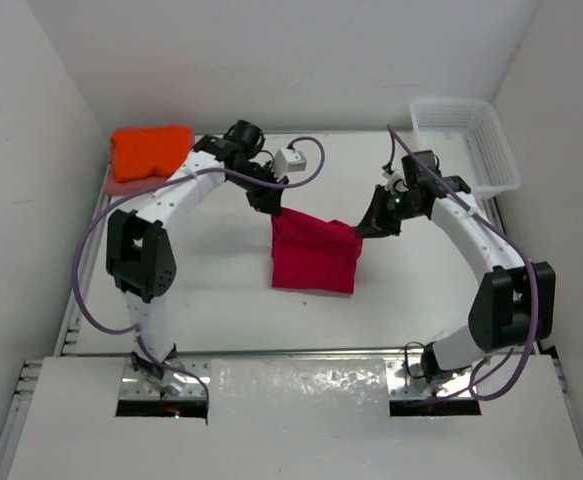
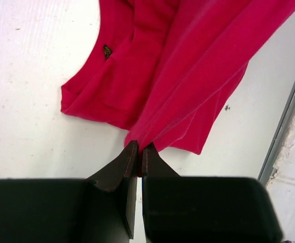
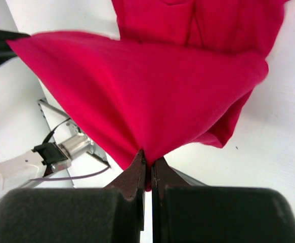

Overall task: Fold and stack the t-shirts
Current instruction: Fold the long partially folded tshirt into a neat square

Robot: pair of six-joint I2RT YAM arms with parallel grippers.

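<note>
White counter (image 1: 221,320), seen from its near edge, where both arm bases are bolted. At mid-counter the crimson t-shirt (image 1: 314,255) is stretched between the two arms. The left gripper (image 1: 269,207) has its jaws pressed together on a pinch of cloth at the shirt's far left corner. The right gripper (image 1: 369,228) has its jaws closed likewise on the far right corner. The held edge runs left to right across the counter, and the body of the shirt extends from it toward the near edge. The lower part lies on the surface, doubled in soft folds. A curved neckline with a small dark label shows in the left wrist view. Farther back, at the far left corner, the orange t-shirt (image 1: 151,148) lies folded on the salmon-pink t-shirt (image 1: 121,186). At the far right stands a white mesh basket (image 1: 491,150). Plain white walls close the counter on three sides.
</note>
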